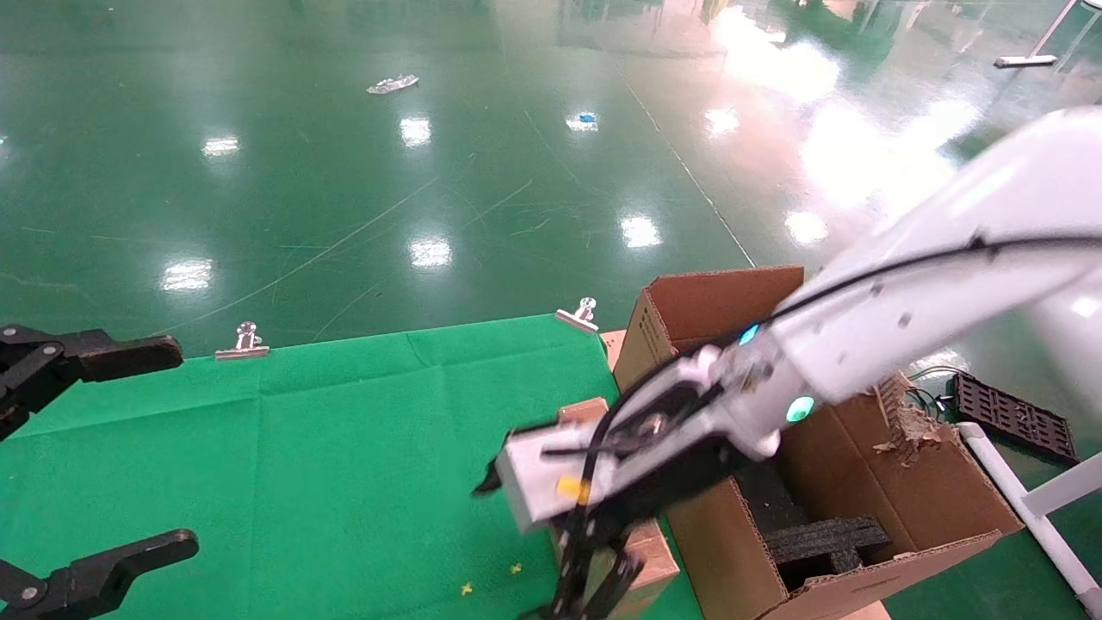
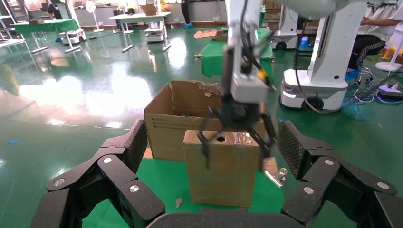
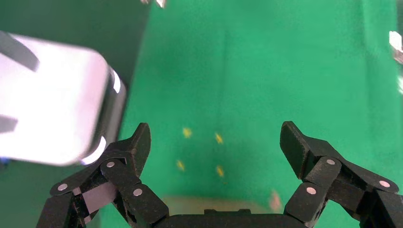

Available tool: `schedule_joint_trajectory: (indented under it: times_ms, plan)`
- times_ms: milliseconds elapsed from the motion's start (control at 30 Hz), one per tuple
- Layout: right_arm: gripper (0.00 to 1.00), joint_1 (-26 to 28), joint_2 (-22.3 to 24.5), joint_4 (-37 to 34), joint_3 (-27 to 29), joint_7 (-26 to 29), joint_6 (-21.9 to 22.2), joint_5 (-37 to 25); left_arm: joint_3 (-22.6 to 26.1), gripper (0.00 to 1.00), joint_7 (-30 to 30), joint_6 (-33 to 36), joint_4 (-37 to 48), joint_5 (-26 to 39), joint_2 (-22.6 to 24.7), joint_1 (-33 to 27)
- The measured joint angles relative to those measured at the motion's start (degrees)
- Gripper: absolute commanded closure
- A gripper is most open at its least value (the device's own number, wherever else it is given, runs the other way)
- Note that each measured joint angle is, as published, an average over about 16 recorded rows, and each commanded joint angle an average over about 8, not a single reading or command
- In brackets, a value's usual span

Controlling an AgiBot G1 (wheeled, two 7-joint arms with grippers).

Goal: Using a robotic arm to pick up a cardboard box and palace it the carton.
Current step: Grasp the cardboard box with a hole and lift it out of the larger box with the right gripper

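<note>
I am at the grasping step: my right tool [image 2: 236,137] hangs spread over the top of the cardboard box [image 2: 221,168], its fingers [image 2: 206,145] still moving with only green cloth between their tips, and I see no firm pinch on it, so I judge the box not lifted. The box stands upright on the green tabletop [image 1: 327,448], just beside the open carton [image 1: 861,482], on its left side. Next I judge I must sink a little, press the fingers onto the box's sides, lift it above the carton's near wall and carry it rightward. Black foam pieces [image 1: 822,538] lie inside the carton and take up part of the floor, and its raised flaps could catch the box. My left tool [image 1: 82,465] waits spread at the tabletop's left edge, well apart. Metal clips [image 1: 244,341] pin the cloth's far edge.
</note>
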Motion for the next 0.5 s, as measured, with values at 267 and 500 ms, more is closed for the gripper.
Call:
schedule_joint_trajectory:
  times_ms: [267, 500]
  plan:
    - [0.00, 14.48, 0.78, 0.02, -13.81, 3.23, -0.23, -0.73, 0.03, 0.00, 0.02, -0.01, 0.00, -0.02, -0.01, -0.01]
    - [0.00, 23.52, -0.25, 0.03, -26.73, 6.31, -0.04, -0.04, 0.06, 0.00, 0.03, -0.03, 0.00, -0.04, -0.03, -0.01]
